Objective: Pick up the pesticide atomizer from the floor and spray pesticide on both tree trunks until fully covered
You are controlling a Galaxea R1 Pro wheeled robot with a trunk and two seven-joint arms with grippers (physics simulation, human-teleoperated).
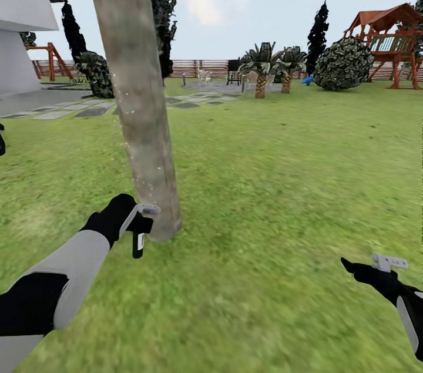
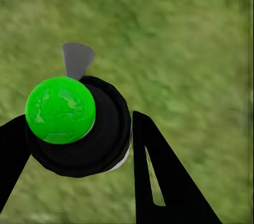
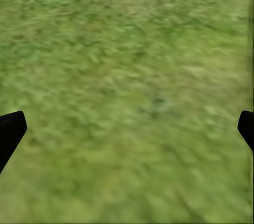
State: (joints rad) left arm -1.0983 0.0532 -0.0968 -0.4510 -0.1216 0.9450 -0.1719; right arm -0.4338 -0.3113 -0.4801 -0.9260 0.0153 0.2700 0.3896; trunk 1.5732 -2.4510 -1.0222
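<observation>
Grass (image 1: pixel 282 185) covers the ground in all three views and is blurred throughout.

Left side, head view: a white house (image 1: pixel 20 20) is cut off at the frame edge, with a paved path (image 1: pixel 53 111) running from it. The left arm reaches forward from the lower corner. The left hand (image 1: pixel 136 221) is clenched around the spray bottle (image 1: pixel 138 242), which sits just beside the foot of the tree trunk (image 1: pixel 138 97). The bottle's black body hangs below the hand and the gripper's pale grey piece points at the bark; whether the piece touches the bark cannot be made out. The trunk leans, and its top is cut off by the upper frame edge. Faint pale specks show on the bark above the hand. Dark leaf clumps (image 1: pixel 161 3) rise behind the trunk.

Left wrist view: the spray bottle (image 2: pixel 87 128) appears end-on between the two black fingers (image 2: pixel 159 176), with a bright green ball (image 2: pixel 60 110) on it that the head view does not show. A grey patch at the frame edge is too cropped to identify.

Centre background: two small palms (image 1: pixel 273 67), a wooden fence (image 1: pixel 200 67) and a round bush (image 1: pixel 343 64).

Right side: a wooden play tower (image 1: pixel 390 38) is partly cropped. The right hand (image 1: pixel 376 270) hangs over bare grass, well apart from the trunk. In the right wrist view its fingers (image 3: pixel 10 131) sit at opposite frame edges, released and holding nothing.
</observation>
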